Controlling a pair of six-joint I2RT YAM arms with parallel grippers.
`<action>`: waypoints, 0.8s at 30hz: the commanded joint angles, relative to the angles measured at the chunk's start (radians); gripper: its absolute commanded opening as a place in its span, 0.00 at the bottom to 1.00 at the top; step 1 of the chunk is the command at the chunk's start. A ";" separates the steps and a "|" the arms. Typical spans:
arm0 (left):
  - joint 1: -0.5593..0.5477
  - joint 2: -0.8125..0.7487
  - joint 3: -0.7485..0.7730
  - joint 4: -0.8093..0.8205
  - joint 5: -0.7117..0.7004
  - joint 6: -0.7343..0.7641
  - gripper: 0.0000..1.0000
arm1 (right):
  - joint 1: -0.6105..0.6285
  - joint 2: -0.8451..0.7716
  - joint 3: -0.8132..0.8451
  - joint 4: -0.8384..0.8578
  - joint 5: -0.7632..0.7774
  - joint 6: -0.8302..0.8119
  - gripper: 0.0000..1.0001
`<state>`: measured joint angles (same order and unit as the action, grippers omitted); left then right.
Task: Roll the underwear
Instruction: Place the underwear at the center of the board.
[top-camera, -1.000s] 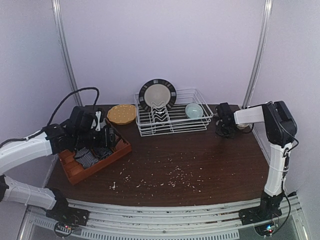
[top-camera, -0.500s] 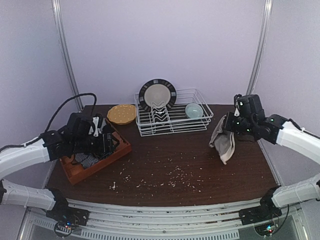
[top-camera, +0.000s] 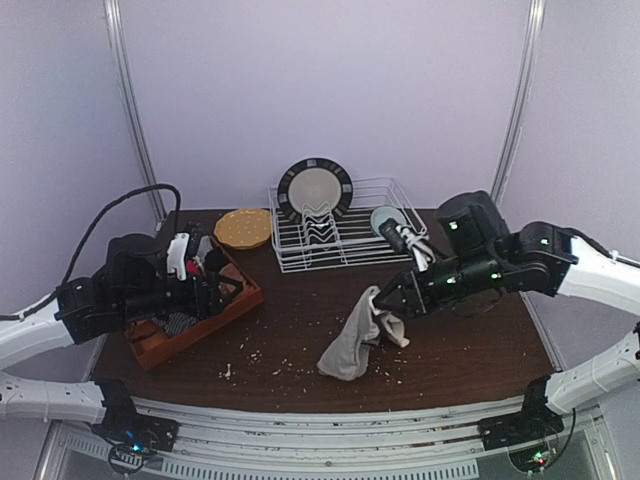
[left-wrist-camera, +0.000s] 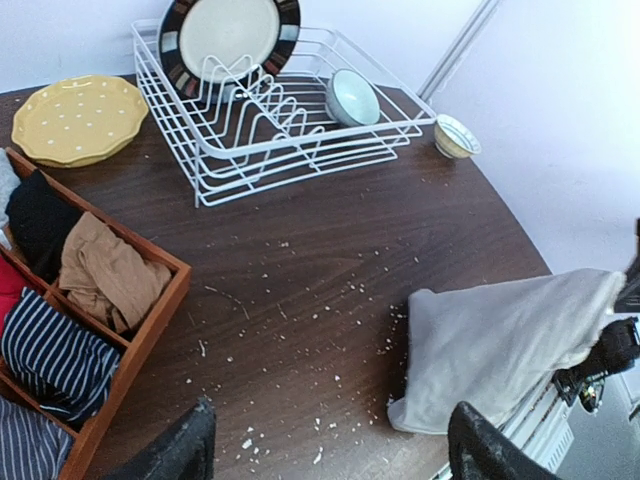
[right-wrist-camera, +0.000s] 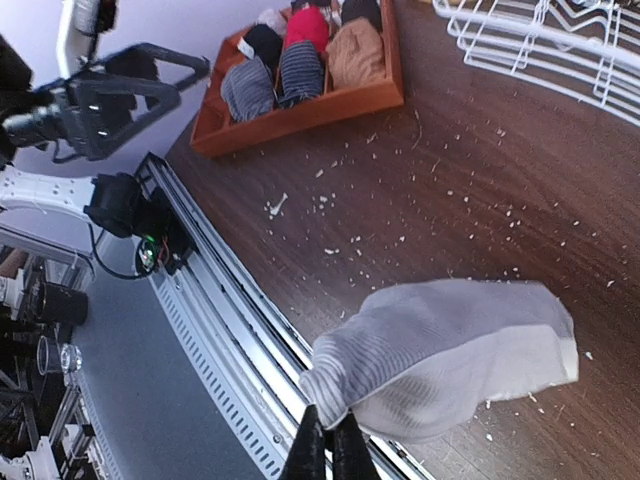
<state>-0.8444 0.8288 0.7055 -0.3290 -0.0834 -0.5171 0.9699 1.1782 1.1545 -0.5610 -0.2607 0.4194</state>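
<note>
A grey-beige underwear (top-camera: 350, 345) hangs from my right gripper (top-camera: 380, 298), which is shut on its top edge above the table's middle right. Its lower end touches the wood. The right wrist view shows the fingertips (right-wrist-camera: 328, 440) pinching the ribbed edge of this underwear (right-wrist-camera: 450, 350). My left gripper (top-camera: 212, 288) stands open over the orange-brown wooden tray (top-camera: 250, 297), nothing between its fingers (left-wrist-camera: 190, 445). In the tray lie rolled underwear: a dark striped one (left-wrist-camera: 50, 350), an orange-brown one (left-wrist-camera: 105, 280), a black one (left-wrist-camera: 35, 215) and a red one (left-wrist-camera: 8, 300).
A white wire dish rack (top-camera: 345, 240) at the back holds a dark-rimmed plate (top-camera: 315, 188) and a pale blue bowl (top-camera: 385, 220). A yellow dotted plate (top-camera: 243, 228) lies left of it. A small bowl (left-wrist-camera: 456, 136) sits at the back right. Crumbs (top-camera: 350, 355) litter the table.
My right arm swung from the back right corner to the table's middle, carrying the grey-beige underwear down until it touches the wood. The left gripper drew back a little.
</note>
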 joint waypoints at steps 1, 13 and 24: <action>-0.037 -0.064 -0.067 0.045 0.000 0.002 0.78 | 0.007 0.207 0.058 0.035 -0.044 -0.009 0.10; -0.041 -0.145 -0.111 -0.093 -0.120 -0.051 0.78 | -0.013 0.180 -0.164 0.084 0.354 -0.147 0.74; -0.135 0.133 -0.128 0.112 -0.013 -0.112 0.78 | -0.224 0.377 -0.307 0.448 0.119 -0.069 0.74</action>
<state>-0.9150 0.8707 0.5777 -0.3378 -0.1322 -0.5835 0.7528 1.4654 0.8021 -0.2417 -0.0727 0.3412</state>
